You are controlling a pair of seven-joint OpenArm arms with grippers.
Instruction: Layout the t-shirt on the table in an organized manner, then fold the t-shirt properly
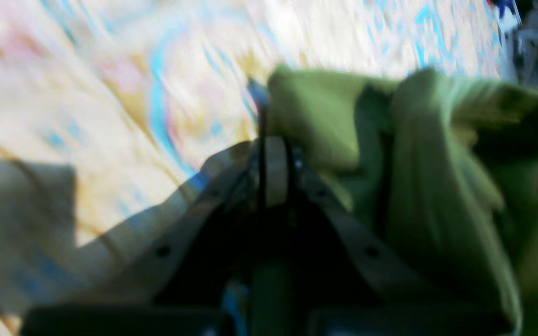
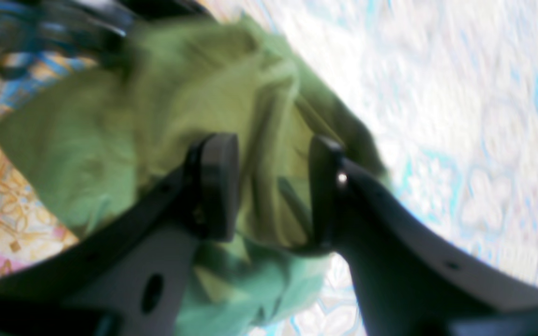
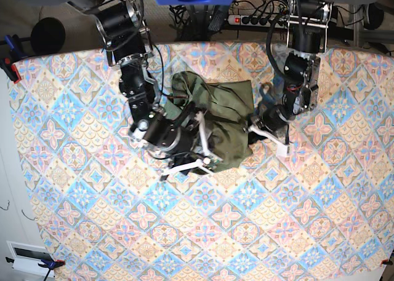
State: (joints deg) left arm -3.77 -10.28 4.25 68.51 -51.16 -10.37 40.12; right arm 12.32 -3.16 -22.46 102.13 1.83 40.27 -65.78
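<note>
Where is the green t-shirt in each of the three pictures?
Left wrist view: the t-shirt fills the right half, bunched up.
Right wrist view: it sits centre-left, behind the right gripper and its open fingers.
Base view: it lies crumpled at upper centre, between the two arms.
Shared landmark: the patterned table under it in every view.

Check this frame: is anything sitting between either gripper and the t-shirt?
Nothing visible. The right gripper has its jaws apart with t-shirt folds between them; the left gripper is shut right at the shirt's edge. Only the patterned table surrounds the bunched shirt.
</note>
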